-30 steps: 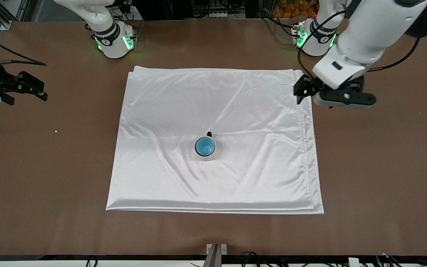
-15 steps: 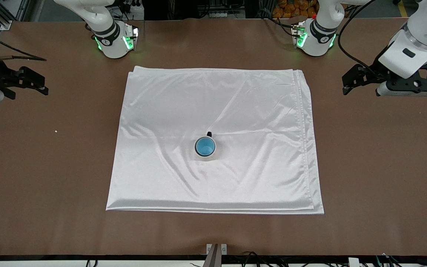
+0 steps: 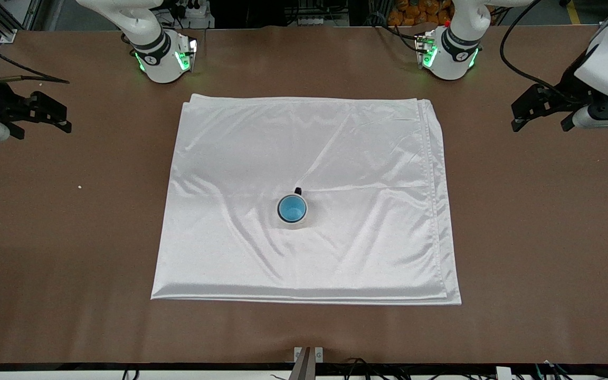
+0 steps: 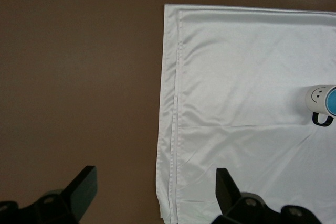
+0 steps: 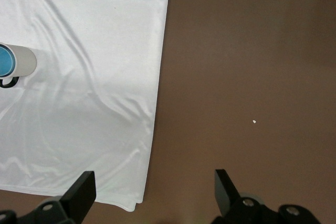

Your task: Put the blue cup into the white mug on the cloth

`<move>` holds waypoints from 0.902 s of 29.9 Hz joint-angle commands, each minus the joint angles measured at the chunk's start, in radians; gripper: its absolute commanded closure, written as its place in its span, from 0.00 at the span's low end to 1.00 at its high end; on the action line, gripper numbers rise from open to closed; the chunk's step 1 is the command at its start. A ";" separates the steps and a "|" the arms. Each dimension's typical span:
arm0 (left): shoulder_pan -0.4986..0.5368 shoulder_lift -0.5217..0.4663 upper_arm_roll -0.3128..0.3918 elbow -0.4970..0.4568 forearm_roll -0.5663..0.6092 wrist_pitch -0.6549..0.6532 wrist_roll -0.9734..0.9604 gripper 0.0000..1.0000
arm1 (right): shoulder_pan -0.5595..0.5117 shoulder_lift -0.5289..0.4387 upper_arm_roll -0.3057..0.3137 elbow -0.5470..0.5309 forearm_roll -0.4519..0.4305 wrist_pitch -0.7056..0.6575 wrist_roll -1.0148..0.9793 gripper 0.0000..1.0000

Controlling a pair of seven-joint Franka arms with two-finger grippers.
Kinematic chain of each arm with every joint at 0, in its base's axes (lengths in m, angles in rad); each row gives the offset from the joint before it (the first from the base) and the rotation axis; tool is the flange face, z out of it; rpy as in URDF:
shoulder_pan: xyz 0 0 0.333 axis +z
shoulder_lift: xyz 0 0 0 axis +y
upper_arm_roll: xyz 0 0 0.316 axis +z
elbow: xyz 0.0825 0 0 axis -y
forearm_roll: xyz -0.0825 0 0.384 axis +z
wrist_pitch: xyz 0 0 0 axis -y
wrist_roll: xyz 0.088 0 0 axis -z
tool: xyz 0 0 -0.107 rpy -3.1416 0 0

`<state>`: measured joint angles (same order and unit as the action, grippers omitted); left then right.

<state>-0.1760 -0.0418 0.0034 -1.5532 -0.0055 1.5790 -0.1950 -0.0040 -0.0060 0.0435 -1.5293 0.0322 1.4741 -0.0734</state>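
The blue cup (image 3: 291, 209) sits upright inside the white mug (image 3: 304, 215), which stands near the middle of the white cloth (image 3: 335, 148). The mug's dark handle points toward the robots' bases. My left gripper (image 3: 544, 116) is open and empty, up over bare table off the cloth's edge at the left arm's end. My right gripper (image 3: 40, 124) is open and empty over bare table at the right arm's end. The left wrist view shows its open gripper (image 4: 155, 190), the cloth (image 4: 236, 103) and the mug (image 4: 315, 97). The right wrist view shows its open gripper (image 5: 153, 190), the cloth (image 5: 79, 77) and the mug (image 5: 23, 61).
The brown table (image 3: 547, 237) surrounds the cloth on all sides. A tiny white speck (image 3: 79, 186) lies on the table toward the right arm's end and also shows in the right wrist view (image 5: 254, 121). The arm bases stand along the edge farthest from the front camera.
My left gripper has swung away from the cloth's edge out toward the left arm's end of the table. My right gripper has shifted only slightly. Cup, mug and cloth have not moved.
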 commanded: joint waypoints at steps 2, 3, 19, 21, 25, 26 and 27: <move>0.010 0.046 -0.005 0.056 0.018 -0.031 0.029 0.00 | 0.015 -0.029 -0.013 -0.018 -0.008 -0.005 0.017 0.00; 0.012 0.046 -0.005 0.056 0.016 -0.031 0.031 0.00 | 0.015 -0.032 -0.013 -0.023 -0.009 -0.002 0.018 0.00; 0.023 0.062 -0.005 0.053 0.009 -0.028 0.049 0.00 | 0.015 -0.042 -0.011 -0.051 -0.029 0.025 0.020 0.00; 0.023 0.065 -0.005 0.053 0.010 -0.028 0.054 0.00 | 0.015 -0.042 -0.011 -0.051 -0.029 0.026 0.018 0.00; 0.023 0.069 -0.005 0.053 0.012 -0.028 0.054 0.00 | 0.015 -0.042 -0.010 -0.051 -0.029 0.026 0.018 0.00; 0.023 0.071 -0.005 0.055 0.012 -0.028 0.054 0.00 | 0.015 -0.042 -0.010 -0.051 -0.029 0.026 0.018 0.00; 0.023 0.074 -0.005 0.053 0.013 -0.028 0.054 0.00 | 0.015 -0.042 -0.010 -0.051 -0.029 0.026 0.018 0.00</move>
<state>-0.1600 0.0109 0.0033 -1.5297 -0.0055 1.5726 -0.1679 -0.0038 -0.0151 0.0428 -1.5449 0.0180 1.4846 -0.0701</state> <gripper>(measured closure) 0.000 0.000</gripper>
